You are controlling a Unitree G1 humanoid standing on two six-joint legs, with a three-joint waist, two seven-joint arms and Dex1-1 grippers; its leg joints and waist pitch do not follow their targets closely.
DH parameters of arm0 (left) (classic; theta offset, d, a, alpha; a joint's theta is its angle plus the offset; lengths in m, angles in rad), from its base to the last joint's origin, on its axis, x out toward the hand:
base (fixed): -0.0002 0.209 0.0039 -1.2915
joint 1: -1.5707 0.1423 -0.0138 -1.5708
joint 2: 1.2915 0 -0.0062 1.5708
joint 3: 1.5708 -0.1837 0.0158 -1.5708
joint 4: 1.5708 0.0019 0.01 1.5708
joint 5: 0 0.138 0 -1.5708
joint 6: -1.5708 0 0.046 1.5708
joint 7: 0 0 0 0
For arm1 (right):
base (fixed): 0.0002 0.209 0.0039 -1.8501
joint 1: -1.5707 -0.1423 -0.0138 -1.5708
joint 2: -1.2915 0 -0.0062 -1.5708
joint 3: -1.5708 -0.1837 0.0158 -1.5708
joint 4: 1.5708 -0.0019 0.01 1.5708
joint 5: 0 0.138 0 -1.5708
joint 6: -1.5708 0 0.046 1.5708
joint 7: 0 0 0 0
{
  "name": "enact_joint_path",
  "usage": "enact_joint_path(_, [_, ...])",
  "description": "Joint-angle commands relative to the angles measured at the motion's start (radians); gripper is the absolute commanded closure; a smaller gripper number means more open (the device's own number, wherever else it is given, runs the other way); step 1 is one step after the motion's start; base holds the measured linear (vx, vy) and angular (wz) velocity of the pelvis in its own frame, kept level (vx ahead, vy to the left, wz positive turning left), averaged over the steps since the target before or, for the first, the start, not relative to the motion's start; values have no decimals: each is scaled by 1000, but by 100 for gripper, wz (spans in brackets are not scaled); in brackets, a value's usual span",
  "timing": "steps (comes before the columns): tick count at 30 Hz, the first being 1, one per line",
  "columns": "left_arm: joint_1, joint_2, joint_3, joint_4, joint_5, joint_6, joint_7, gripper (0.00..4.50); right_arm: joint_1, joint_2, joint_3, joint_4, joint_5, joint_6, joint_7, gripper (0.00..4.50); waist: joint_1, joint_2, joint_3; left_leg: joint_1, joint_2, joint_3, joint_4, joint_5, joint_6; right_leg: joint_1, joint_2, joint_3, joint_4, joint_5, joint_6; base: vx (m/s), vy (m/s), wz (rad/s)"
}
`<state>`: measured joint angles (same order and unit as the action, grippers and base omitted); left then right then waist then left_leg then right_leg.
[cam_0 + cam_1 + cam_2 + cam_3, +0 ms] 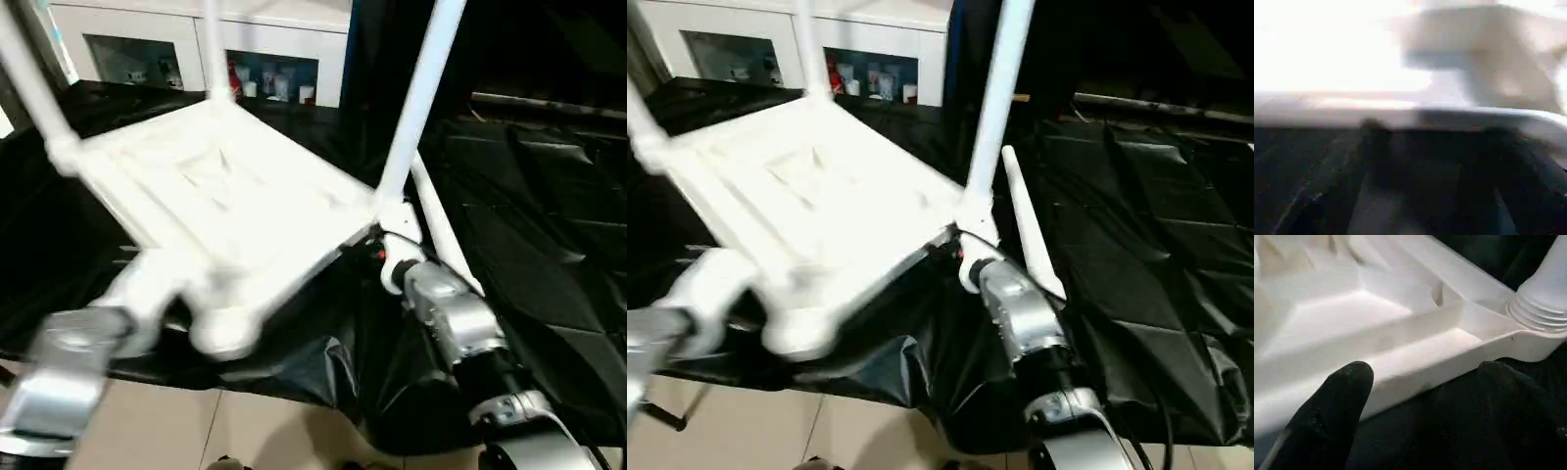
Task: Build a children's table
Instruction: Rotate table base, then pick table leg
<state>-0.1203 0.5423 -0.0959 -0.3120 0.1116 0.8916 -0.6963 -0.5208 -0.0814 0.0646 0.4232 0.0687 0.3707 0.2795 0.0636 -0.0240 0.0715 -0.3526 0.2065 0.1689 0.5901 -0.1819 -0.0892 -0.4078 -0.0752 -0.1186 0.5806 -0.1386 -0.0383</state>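
The children's table top (225,196) lies upside down on the black-draped surface, ribbed underside up. Three white legs stand in its corner sockets: far left (29,78), far (211,49) and right (421,88). The near corner socket (223,333) holds no leg. Another leg (1029,235) lies loose on the cloth beside the right corner. My right gripper (1425,368) is open at that right corner, its black fingers (1347,387) apart in front of the rim, below the leg's threaded base (1542,308). My left arm (69,362) reaches toward the near-left edge, its end blurred.
A white cabinet (265,49) with glass-fronted shelves stands behind the work surface. The black cloth (549,245) stretches out to the right. Its front edge hangs over a tiled floor (196,421) just below my forearms.
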Motion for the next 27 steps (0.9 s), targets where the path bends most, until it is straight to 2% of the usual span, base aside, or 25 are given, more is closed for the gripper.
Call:
enact_joint_path(1, [-44, -41, -53, 28, -18, -55, -7, 5, 22, -27, -37, -139, 7, 112, -34, 59, -4, 39, -69, 14, 19, -11, -76, -321, -6, 45, -59, 57, -77, -394, -99, 0, 0, 0])
enact_joint_path(2, [-59, -55, -67, 51, -17, -70, 2, 5, 26, -39, -39, -174, -4, 150, -46, 59, -6, 34, -66, 15, 16, -9, -75, -318, -4, 43, -53, 56, -83, -399, -88, 0, 0, 0])
enact_joint_path(3, [-78, -77, -76, 83, -16, -94, 14, 5, 26, -53, -40, -208, -25, 198, -66, 59, -4, 35, -72, 19, 15, -9, -73, -312, -6, 44, -54, 56, -79, -393, -85, 0, 0, 0])
enact_joint_path(4, [-100, -102, -83, 120, -12, -122, 30, 5, 24, -68, -43, -237, -47, 241, -86, 59, -5, 33, -67, 17, 9, -7, -72, -304, -2, 44, -49, 54, -85, -419, -70, 0, 0, 0])
enact_joint_path(5, [-143, -143, -97, 192, 2, -175, 66, 5, 14, -103, -51, -280, -66, 319, -88, 59, -6, 43, -66, 19, 6, -6, -70, -312, -2, 43, -49, 53, -92, -455, -53, 0, 0, 0])
enact_joint_path(6, [-143, -143, -97, 192, 2, -175, 66, 5, 14, -103, -51, -280, -66, 319, -88, 59, -7, 38, -67, 18, 3, -5, -68, -312, 2, 45, -48, 49, -96, -476, -40, 0, 0, 0])
enact_joint_path(7, [-167, -166, -101, 228, 7, -190, 82, 5, 6, -122, -68, -297, -49, 348, -72, 59, -6, 46, -68, 16, 2, -8, -67, -308, 2, 48, -52, 47, -98, -500, -23, 0, 0, 0])
enact_joint_path(9, [-212, -198, -113, 290, 13, -214, 106, 5, -11, -154, -106, -329, -30, 392, -59, 59, -10, 39, -72, 11, -3, -8, -61, -292, 14, 51, -51, 38, -107, -521, 9, 0, 0, 0])
enact_joint_path(10, [-226, -201, -122, 306, 19, -219, 115, 5, -17, -173, -114, -339, -27, 407, -56, 59, -11, 39, -69, 5, -5, -9, -62, -281, 19, 53, -50, 37, -107, -524, 11, 0, 0, 0])
enact_joint_path(13, [-250, -203, -133, 333, 31, -239, 131, 5, -31, -205, -133, -356, -18, 453, -55, 59, -16, 39, -70, 0, -7, -8, -58, -252, 32, 54, -48, 33, -108, -529, 19, 0, 0, 0])
enact_joint_path(14, [-258, -202, -136, 342, 36, -250, 137, 1, -36, -215, -140, -362, -14, 475, -56, 43, -17, 39, -72, -1, -7, -8, -57, -244, 34, 55, -49, 33, -106, -523, 17, 0, 0, 0])
enact_joint_path(15, [-262, -202, -132, 331, 27, -250, 128, 0, -48, -228, -162, -363, -8, 521, -63, 33, -21, 40, -73, -2, -5, -10, -58, -227, 37, 56, -49, 34, -102, -502, 4, 0, 0, 0])
enact_joint_path(16, [-259, -199, -130, 321, 21, -248, 119, 0, -53, -232, -167, -358, -6, 534, -64, 26, -23, 42, -75, -4, -2, -10, -58, -214, 42, 56, -50, 35, -98, -475, -9, 0, 0, 0])
enact_joint_path(17, [-247, -184, -122, 279, -4, -241, 80, 0, -71, -248, -188, -334, 3, 587, -62, 26, -24, 42, -75, -3, -1, -9, -57, -212, 43, 54, -50, 36, -97, -466, -16, 0, 0, 0])
enact_joint_path(18, [-240, -177, -119, 259, -18, -240, 59, 0, -79, -255, -197, -322, 8, 612, -59, 21, -24, 43, -79, -3, 2, -12, -58, -196, 45, 60, -52, 38, -87, -436, -41, 0, 0, 0])
enact_joint_path(19, [-215, -148, -109, 191, -72, -236, -21, 0, -104, -269, -219, -259, 26, 659, -46, 10, -24, 43, -79, -1, 7, -9, -57, -188, 47, 53, -51, 42, -86, -402, -61, 0, 0, 0])
enact_joint_path(20, [-213, -143, -108, 180, -82, -234, -33, 0, -108, -271, -221, -247, 31, 664, -39, 10, -25, 38, -79, -2, 8, -11, -57, -184, 46, 56, -54, 42, -79, -387, -77, 0, 0, 0])
enact_joint_path(21, [-203, -125, -103, 133, -126, -224, -84, 0, -127, -276, -227, -192, 52, 685, -7, 10, -24, 41, -77, -6, 10, -12, -59, -184, 46, 60, -57, 42, -73, -378, -102, 0, 0, 0])
enact_joint_path(22, [-203, -125, -103, 133, -126, -224, -84, 0, -127, -276, -227, -192, 52, 685, -7, 10, -24, 41, -76, -3, 10, -8, -57, -189, 48, 55, -56, 44, -77, -377, -107, 0, 0, 0])
enact_joint_path(23, [-200, -119, -98, 110, -149, -217, -106, 0, -138, -280, -224, -158, 60, 690, 11, 10, -24, 41, -76, -3, 9, -4, -56, -181, 48, 56, -56, 47, -71, -346, -128, 0, 0, 0])
enact_joint_path(25, [-204, -114, -91, 80, -192, -210, -141, 0, -168, -286, -212, -68, 57, 670, 27, 10, -22, 40, -74, -2, 11, -4, -56, -186, 47, 55, -59, 47, -70, -349, -142, 0, 0, 0])
enact_joint_path(26, [-204, -114, -91, 80, -192, -210, -141, 0, -168, -286, -212, -68, 57, 670, 27, 10, -22, 39, -74, -4, 8, -3, -57, -185, 48, 57, -57, 46, -73, -353, -142, 0, 0, 0])
enact_joint_path(27, [-214, -114, -92, 64, -216, -205, -159, 0, -200, -286, -209, 13, 65, 662, 50, 10, -19, 34, -72, -2, 10, -2, -57, -188, 45, 57, -59, 47, -74, -364, -136, 0, 0, 0])
